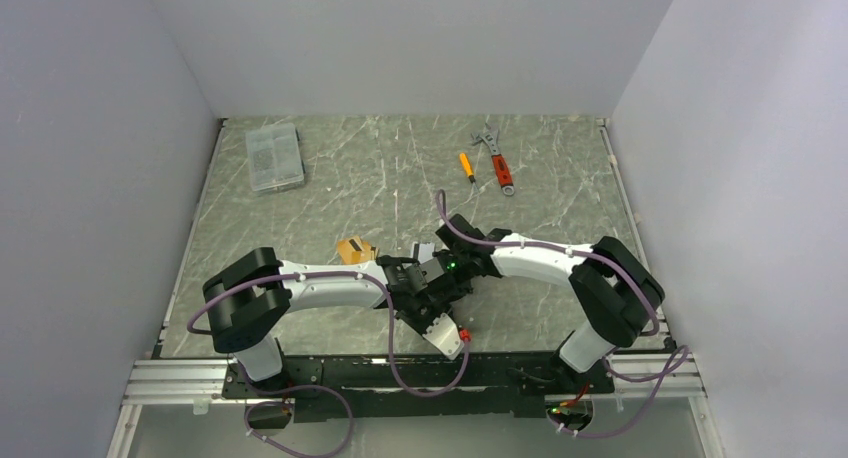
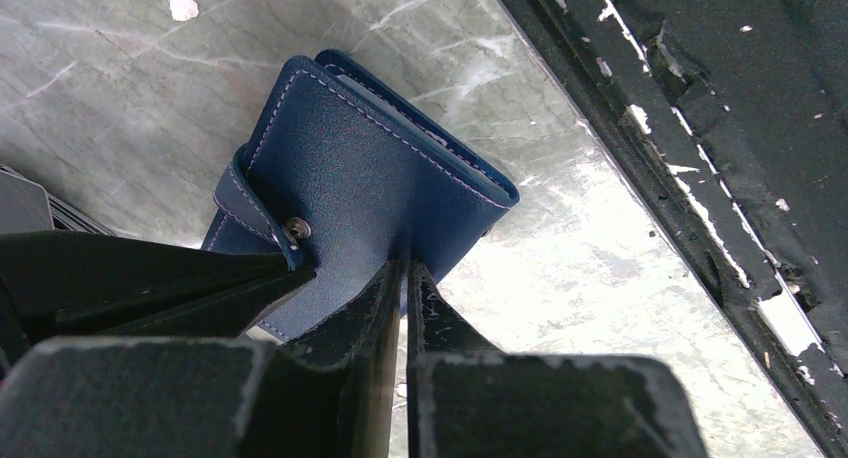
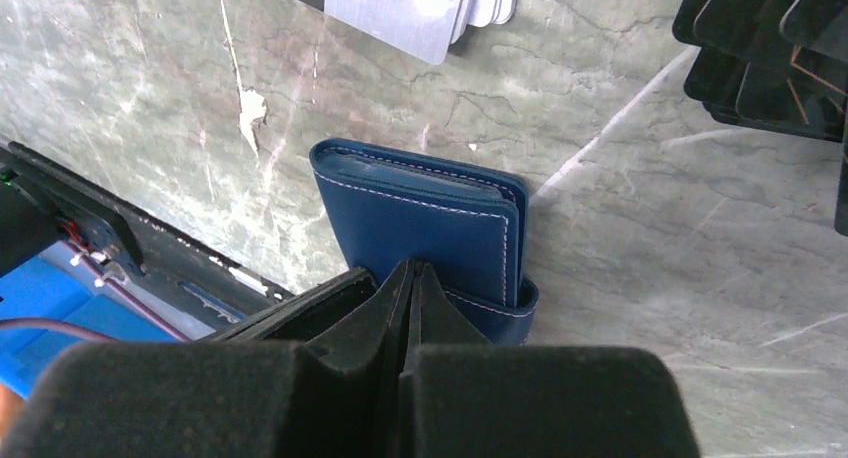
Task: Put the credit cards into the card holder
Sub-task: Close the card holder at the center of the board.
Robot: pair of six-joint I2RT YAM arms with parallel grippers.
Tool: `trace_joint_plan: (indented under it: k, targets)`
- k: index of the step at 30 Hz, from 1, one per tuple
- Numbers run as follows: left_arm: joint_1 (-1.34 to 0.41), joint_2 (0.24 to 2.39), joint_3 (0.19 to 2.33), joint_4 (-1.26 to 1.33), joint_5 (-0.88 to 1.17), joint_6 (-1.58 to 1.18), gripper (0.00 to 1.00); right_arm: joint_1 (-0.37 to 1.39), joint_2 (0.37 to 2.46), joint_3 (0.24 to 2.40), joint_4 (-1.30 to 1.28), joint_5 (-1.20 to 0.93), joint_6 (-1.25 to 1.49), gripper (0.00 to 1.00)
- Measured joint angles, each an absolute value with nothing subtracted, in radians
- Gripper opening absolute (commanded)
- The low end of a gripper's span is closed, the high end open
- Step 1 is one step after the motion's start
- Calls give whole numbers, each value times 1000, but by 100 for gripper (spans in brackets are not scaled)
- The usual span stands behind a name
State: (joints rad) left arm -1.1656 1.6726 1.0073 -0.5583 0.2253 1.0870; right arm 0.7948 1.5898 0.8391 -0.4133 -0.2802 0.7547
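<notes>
The navy card holder [image 2: 370, 178] is folded nearly shut and sits just above the marbled table [image 1: 560, 218], near its front edge, where the two arms meet. Its snap tab [image 2: 250, 203] hangs loose, unfastened. A pale grey-blue inner edge shows between the covers, but whether any card is inside cannot be told. The left gripper [image 2: 405, 278] has its jaws almost together, pinched on the lower edge of the holder's cover. The right gripper [image 3: 412, 278] has its jaws pressed fully together with the tips against the holder's opposite face; whether they catch any leather cannot be told. The cards lie outside the holder on the table: a fan of white-grey cards [image 3: 400, 3], a stack of black cards [image 3: 760, 68] and an orange card [image 1: 355, 249]. At the far left stands a clear plastic box [image 1: 274, 156], its contents too small to make out.
</notes>
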Motion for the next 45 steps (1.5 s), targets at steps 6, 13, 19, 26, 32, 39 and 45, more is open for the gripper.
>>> trace_joint_plan:
  k: [6,13,19,26,32,39,45]
  targets:
    - [-1166,1673,1007,-558,222,1087,11,800,1589,834,-406,-285,756,0]
    - [-1166,1673,1007,-556,222,1087,10,811,1509,744,-340,-262,796,0]
    - [-1165,1672,1003,-545,220,1087,9,823,1434,649,-247,-228,848,0]
    - [-1158,1672,1003,-547,228,1087,9,847,1378,565,-131,-178,902,0]
    - [-1133,1672,1009,-559,260,1081,8,867,1349,499,-40,-138,937,0]
    - [-1054,1672,1021,-615,308,1066,8,934,1325,426,83,-26,1011,0]
    - [-1015,1666,1021,-667,316,1044,8,950,1336,413,110,7,1070,0]
